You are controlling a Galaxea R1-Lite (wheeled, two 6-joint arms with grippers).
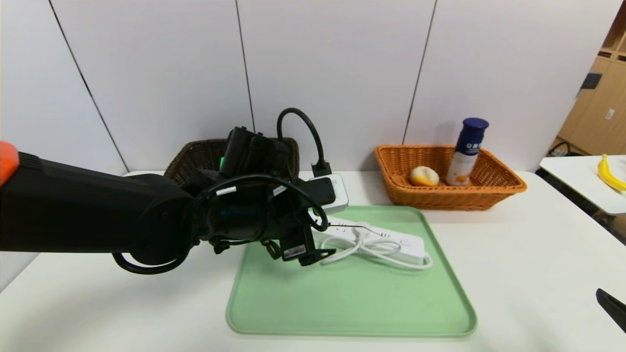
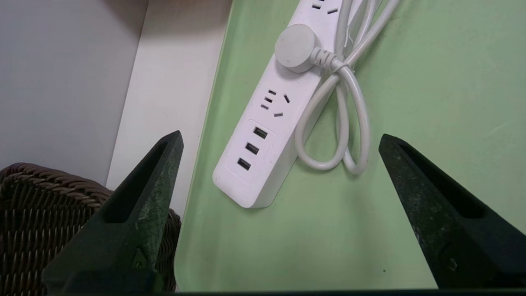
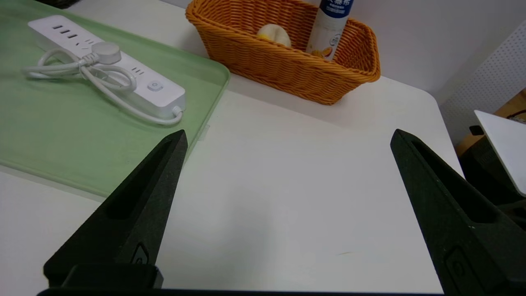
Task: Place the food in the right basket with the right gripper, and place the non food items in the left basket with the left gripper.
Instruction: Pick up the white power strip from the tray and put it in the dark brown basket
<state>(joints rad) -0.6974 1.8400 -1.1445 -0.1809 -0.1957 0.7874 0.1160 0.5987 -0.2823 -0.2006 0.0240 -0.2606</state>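
Pincer work falls to the left gripper [image 2: 279,139], jaws spread wide and empty, poised over the USB end of the white power strip [image 2: 267,135], apparently lining up to straddle its width. The strip lies with its coiled cord [image 2: 349,123] on the green tray [image 2: 431,82], the dark brown basket [image 2: 28,222] just beside. The right gripper [image 3: 287,142], also agape, idles over bare table; bun [image 1: 423,176] and bottle [image 1: 467,151] sit in the orange-tan basket [image 1: 499,188].

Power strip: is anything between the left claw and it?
Nothing visible. The open left claw hangs over the power strip on the green tray; only its own coiled cord lies alongside.
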